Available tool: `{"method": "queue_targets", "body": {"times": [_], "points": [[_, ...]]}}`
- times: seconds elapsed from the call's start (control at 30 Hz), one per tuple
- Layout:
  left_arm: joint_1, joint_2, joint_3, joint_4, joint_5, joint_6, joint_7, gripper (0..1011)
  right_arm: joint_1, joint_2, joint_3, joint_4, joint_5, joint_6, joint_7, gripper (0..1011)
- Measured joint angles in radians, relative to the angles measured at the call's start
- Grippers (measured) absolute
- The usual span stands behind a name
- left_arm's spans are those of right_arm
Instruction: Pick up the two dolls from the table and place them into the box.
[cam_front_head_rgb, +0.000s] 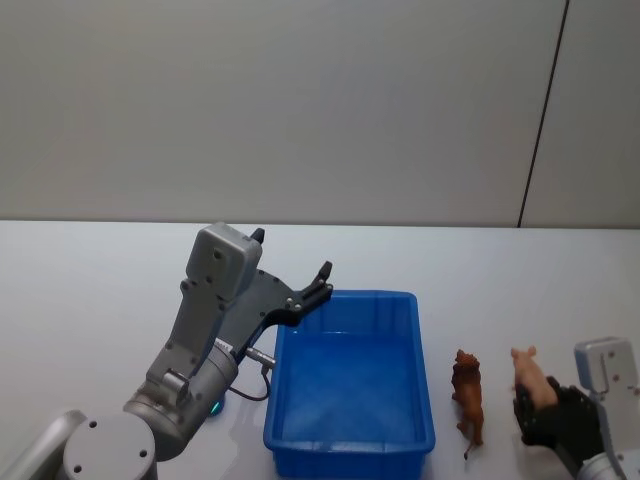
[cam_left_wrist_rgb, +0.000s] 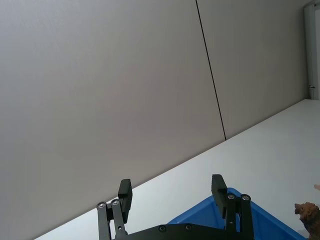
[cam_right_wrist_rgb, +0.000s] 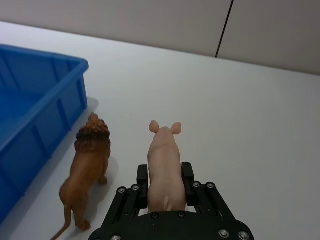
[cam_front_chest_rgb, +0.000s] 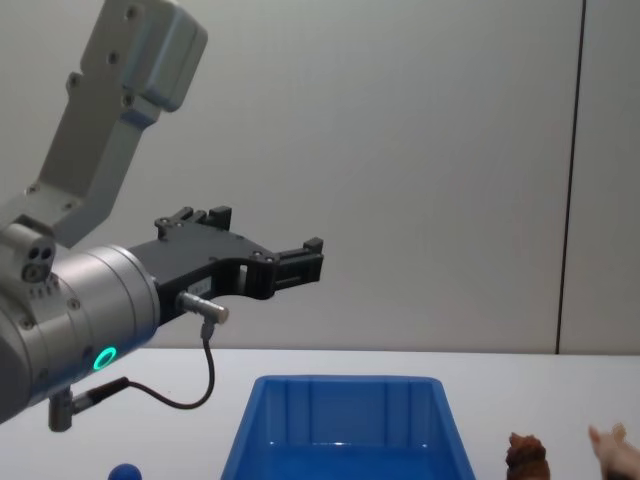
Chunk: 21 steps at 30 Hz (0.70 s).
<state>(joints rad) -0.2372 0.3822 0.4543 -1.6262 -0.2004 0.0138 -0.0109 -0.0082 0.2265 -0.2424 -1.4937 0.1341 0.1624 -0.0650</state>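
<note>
The blue box stands on the white table in front of me, its inside bare. To its right stands a brown lion doll, and farther right a pale pink pig doll. My right gripper is shut on the pig doll, one finger pressed on each flank, with the lion doll and the box beside it. My left gripper hangs open and empty in the air above the box's far left corner; its fingers stand wide apart.
A small rounded blue thing lies on the table left of the box, under my left arm. The lion and pig stand close together. A plain grey wall backs the table.
</note>
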Motion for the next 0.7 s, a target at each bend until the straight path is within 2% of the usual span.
{"method": "queue_targets", "body": {"times": [0.37,0.7], "points": [[0.000,0.000,0.000,0.000,0.000,0.000,0.000,1001,-0.020,0.010,0.003,-0.099,-0.020,-0.046,0.011,386],[0.000,0.000,0.000,0.000,0.000,0.000,0.000,1001,-0.007,0.001,-0.004,-0.153,-0.019,-0.064,0.092,386]]}}
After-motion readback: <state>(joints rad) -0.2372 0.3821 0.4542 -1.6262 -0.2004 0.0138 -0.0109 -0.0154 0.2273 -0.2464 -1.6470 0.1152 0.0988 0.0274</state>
